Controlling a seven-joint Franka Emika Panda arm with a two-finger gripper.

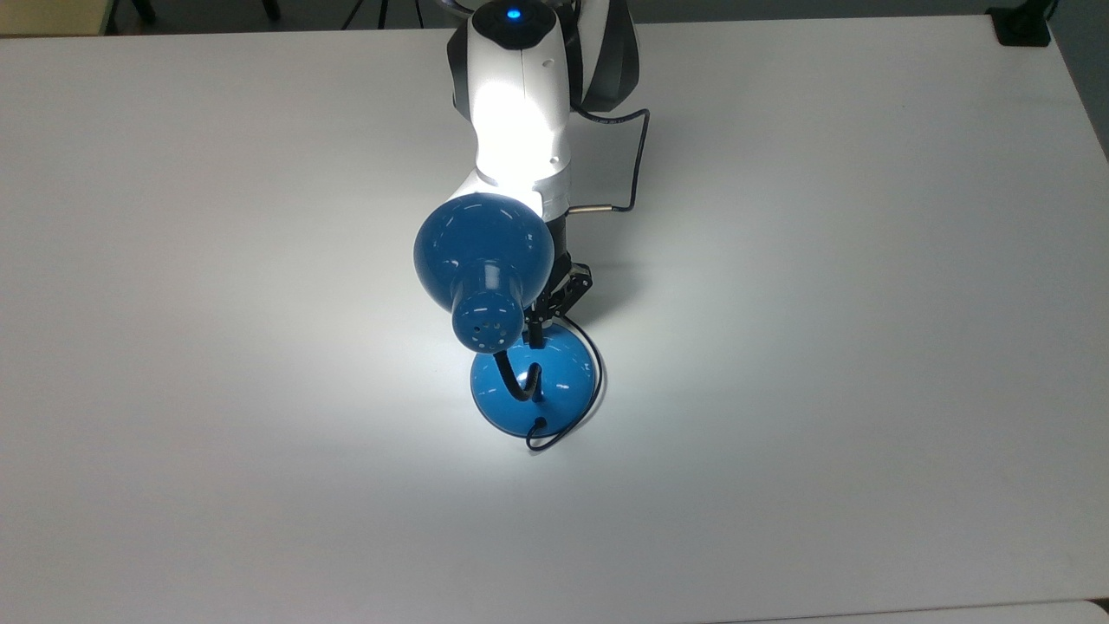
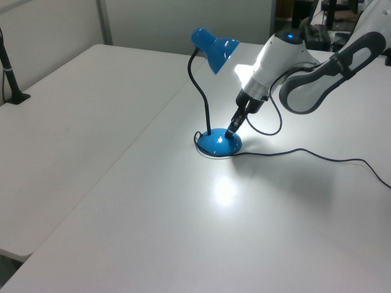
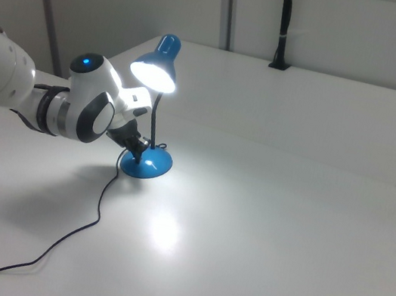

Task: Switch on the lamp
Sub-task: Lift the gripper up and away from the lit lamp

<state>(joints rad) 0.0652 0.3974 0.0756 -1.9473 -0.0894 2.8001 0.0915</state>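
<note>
The blue lamp is lit. Its shade throws a bright pool of light on the white table and on my white wrist. In the right view the shade's mouth glows. My gripper is shut, its black fingertips pressed together onto the far side of the round blue base, where the top view shows the contact point just beside the shade. The left view shows my gripper slanting down onto the base beside the black gooseneck. In the right view my gripper touches the base.
The lamp's thin black cord trails across the table toward the left view's right. A black clamp post stands at the left view's far left edge. A seam runs between two joined tables.
</note>
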